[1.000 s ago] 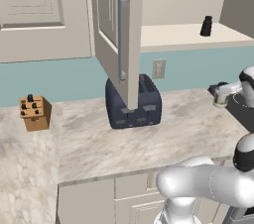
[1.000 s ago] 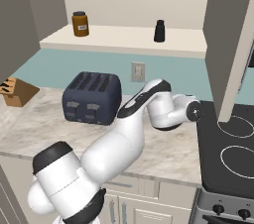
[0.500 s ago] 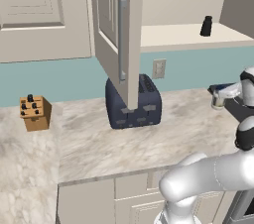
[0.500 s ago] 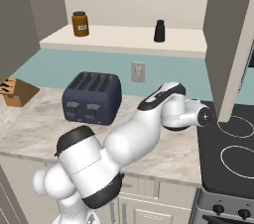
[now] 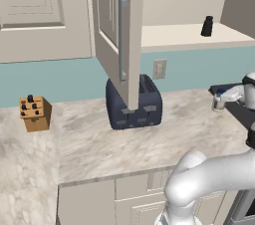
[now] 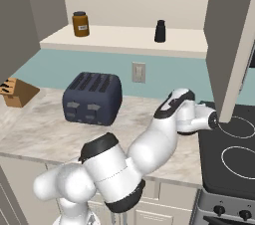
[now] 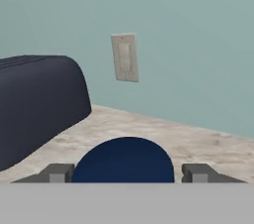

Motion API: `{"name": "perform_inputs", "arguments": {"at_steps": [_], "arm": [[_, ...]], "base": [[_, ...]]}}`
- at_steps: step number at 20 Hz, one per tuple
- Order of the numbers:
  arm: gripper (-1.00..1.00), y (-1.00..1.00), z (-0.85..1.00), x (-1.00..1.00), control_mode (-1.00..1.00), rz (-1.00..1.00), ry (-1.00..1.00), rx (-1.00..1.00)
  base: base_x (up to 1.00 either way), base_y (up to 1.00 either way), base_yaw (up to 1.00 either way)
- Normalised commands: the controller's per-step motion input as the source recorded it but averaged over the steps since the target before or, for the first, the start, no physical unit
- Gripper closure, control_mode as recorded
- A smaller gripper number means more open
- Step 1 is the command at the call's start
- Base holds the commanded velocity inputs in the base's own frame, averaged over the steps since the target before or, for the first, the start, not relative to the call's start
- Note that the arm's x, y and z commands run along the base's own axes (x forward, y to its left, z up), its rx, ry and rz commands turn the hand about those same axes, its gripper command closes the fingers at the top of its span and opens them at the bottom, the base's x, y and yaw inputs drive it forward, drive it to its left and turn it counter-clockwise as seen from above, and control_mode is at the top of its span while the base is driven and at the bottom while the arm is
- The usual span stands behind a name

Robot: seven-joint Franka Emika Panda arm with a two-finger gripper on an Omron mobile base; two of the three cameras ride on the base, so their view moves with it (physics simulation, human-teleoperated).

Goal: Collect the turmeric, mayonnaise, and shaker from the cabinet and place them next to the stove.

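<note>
The mayonnaise [image 5: 217, 103], a white jar with a dark blue lid [image 7: 124, 161], hangs just above the counter at the left edge of the stove [image 5: 240, 113]. My gripper [image 5: 219, 98] is shut on it, one fingertip on each side of the lid. The black shaker [image 5: 206, 26] stands on the cabinet's cream shelf [image 5: 174, 36], behind the open door [image 5: 117, 30]. The right base view shows the orange-brown turmeric [image 6: 80, 24] at the shelf's left end and the shaker [image 6: 160, 31] further right. There the stove [image 6: 234, 152] lies at the right, and my own arm hides my hand.
A dark blue toaster [image 5: 134, 105] sits on the marble counter [image 5: 89, 144] below the open door. A tan knife block [image 5: 35, 113] stands at the far left. A wall outlet [image 7: 124, 57] is on the teal backsplash. The right cabinet door [image 6: 230, 45] hangs over the stove's edge.
The gripper has sunk slightly toward the counter with the mayonnaise in it. The arm's elbow has swung forward and to the right.
</note>
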Motion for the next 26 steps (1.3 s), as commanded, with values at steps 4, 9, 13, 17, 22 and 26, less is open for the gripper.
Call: {"name": "perform_inputs", "arguments": {"at_steps": [4, 9, 13, 17, 22, 26], "arm": [[1.00, -0.07, -0.29, 0.22, -1.00, 0.06, 0.00, 0.00], [1.00, 0.00, -0.31, 0.22, -1.00, 0.05, 0.00, 0.00], [1.00, 0.00, -0.31, 0.16, -1.00, 0.04, 0.00, 0.00], [1.00, 0.00, -0.31, 0.12, -1.00, 0.04, 0.00, 0.00], [-1.00, 0.00, -0.28, 0.04, -1.00, 0.03, -0.02, 0.00], [-1.00, 0.00, -0.18, 0.00, -1.00, 0.02, -0.05, 0.00]], "base": [[0.00, 0.00, 0.00], [0.00, 0.00, 0.00], [0.00, 0.00, 0.00], [0.00, 0.00, 0.00], [0.00, 0.00, 0.00], [0.00, 0.00, 0.00]]}}
